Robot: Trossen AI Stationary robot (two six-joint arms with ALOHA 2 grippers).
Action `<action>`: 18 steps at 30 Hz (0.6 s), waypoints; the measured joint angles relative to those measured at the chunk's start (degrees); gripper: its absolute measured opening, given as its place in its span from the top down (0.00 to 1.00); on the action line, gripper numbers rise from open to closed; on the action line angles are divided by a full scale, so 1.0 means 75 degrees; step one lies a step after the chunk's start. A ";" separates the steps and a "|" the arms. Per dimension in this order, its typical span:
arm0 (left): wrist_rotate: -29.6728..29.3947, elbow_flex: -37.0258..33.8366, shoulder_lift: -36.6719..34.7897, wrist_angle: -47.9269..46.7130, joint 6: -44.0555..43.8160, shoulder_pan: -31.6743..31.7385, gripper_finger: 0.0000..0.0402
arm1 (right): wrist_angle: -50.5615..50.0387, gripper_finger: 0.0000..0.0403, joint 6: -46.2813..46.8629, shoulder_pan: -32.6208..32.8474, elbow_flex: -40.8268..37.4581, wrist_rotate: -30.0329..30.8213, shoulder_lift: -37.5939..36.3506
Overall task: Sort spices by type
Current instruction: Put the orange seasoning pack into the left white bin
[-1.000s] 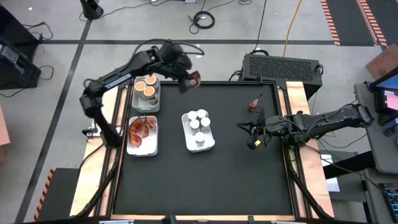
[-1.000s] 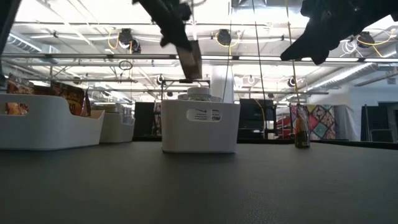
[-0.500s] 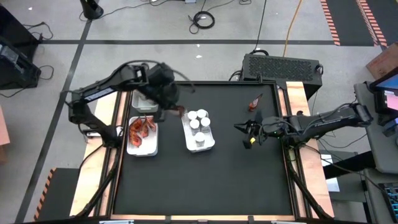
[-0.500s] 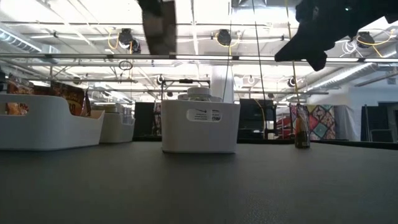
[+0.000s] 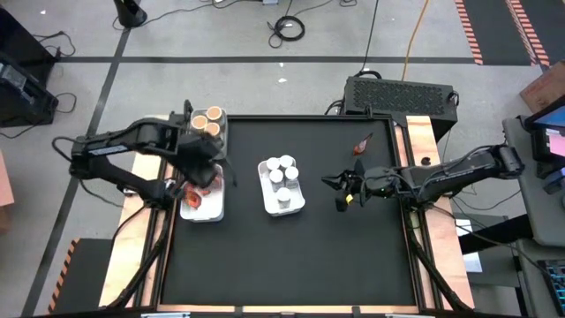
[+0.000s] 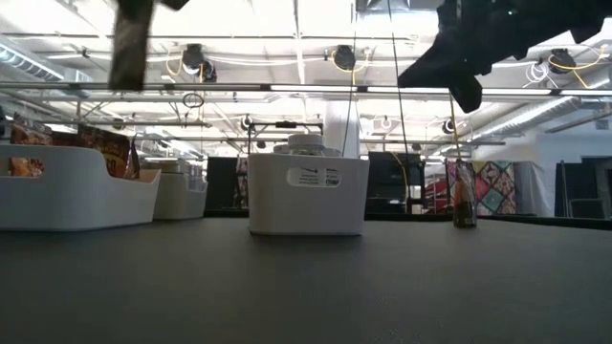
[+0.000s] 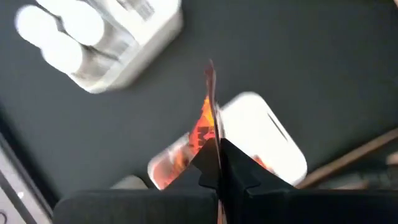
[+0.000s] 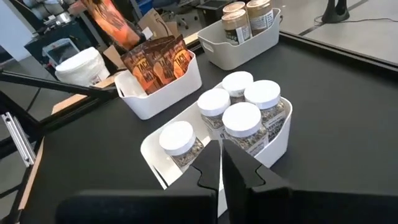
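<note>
**Left arm carrying thin packet over packet tray**

I'm holding a reddish-brown crinkly foil packet (image 7: 208,121) in the left gripper (image 7: 217,163), fingers pinched fully together on its upper edge; in the left wrist view it stands edge-on, very thin. In the high view the left gripper (image 5: 198,170) is hovering over the white rectangular plastic tray of reddish packets (image 5: 214,207) at the table's left side. The low view shows the packet (image 6: 131,43) hanging well above the trays.

I'm judging the packet as light, soft and floppy, likely slick foil. It will swing and may slide from the pads, so I'm wanting a grip on a sealed edge, not the puffy middle.

A small reddish bottle (image 5: 362,145) is standing alone near the table's far right edge. The white-capped little glass jars (image 5: 281,174) are sitting in the middle tray, and the round yellow-orange-topped tubs (image 5: 208,122) in the far-left tray.

The right gripper (image 5: 342,191) is hanging above the mat right of the jars, fingers closed on nothing in its wrist view (image 8: 221,167).
</note>
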 joint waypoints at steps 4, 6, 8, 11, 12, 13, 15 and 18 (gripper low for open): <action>-0.0339 -0.1222 -0.0512 -0.0027 0.0486 -0.0327 1.00 | 0.0011 1.00 0.0056 0.0000 0.0001 0.0028 0.0180; -0.0789 -0.1620 -0.0659 0.0005 0.0611 -0.0528 1.00 | 0.0046 1.00 0.0082 0.0000 0.0003 0.0035 0.0253; -0.1115 -0.1913 -0.0774 0.0085 0.0630 -0.0691 1.00 | 0.0041 1.00 0.0114 -0.0002 0.0003 0.0044 0.0330; -0.1183 -0.2160 -0.0856 0.0167 0.0744 -0.0949 1.00 | 0.0038 1.00 0.0111 0.0000 0.0003 0.0058 0.0465; -0.1181 -0.2227 -0.0895 0.0228 0.0741 -0.1041 1.00 | 0.0041 1.00 0.0111 -0.0001 0.0003 0.0061 0.0510; -0.1180 -0.2265 -0.0925 0.0247 0.0744 -0.1149 1.00 | 0.0034 1.00 0.0111 0.0000 0.0003 0.0064 0.0550; -0.1181 -0.2293 -0.0947 0.0255 0.0736 -0.1348 1.00 | 0.0038 1.00 0.0103 -0.0002 0.0003 0.0069 0.0633; -0.1169 -0.2296 -0.0939 0.0272 0.0457 -0.1623 1.00 | 0.0034 1.00 0.0085 -0.0015 0.0003 0.0073 0.0730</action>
